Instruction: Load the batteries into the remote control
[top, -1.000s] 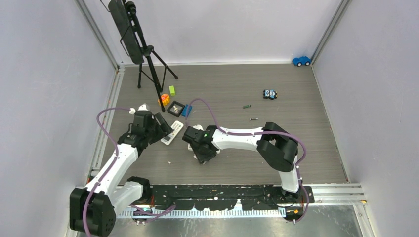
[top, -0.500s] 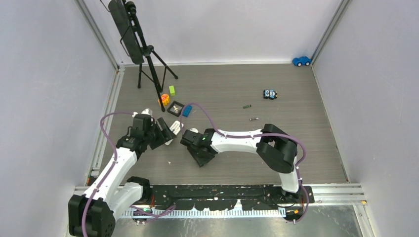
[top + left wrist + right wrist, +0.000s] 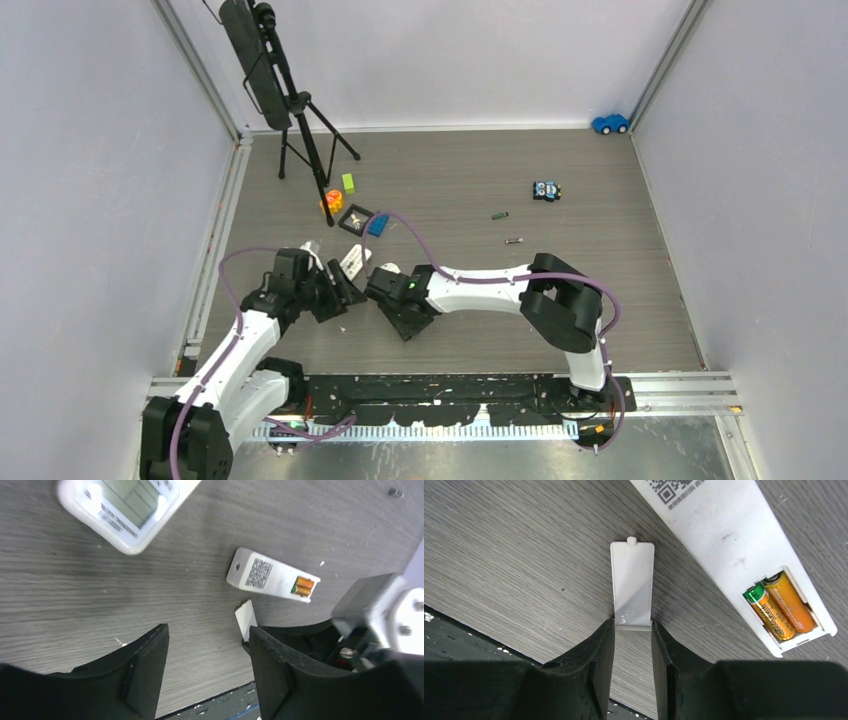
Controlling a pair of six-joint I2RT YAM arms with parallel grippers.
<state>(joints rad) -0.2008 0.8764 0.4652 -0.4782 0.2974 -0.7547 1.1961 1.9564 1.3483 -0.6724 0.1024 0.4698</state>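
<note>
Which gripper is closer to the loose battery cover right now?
Right. The right gripper pinches one end of the battery cover between its fingers; the left gripper hangs open, with the cover lying outside its fingers.

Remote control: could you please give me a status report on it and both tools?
Left tool open, empty. Right tool pinching the battery cover. Remote face down, two batteries seated, compartment uncovered.

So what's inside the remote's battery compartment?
Two orange batteries lie side by side in the remote; any contacts beneath them are hidden. The cover is off, its end between the fingers of the right gripper.
</note>
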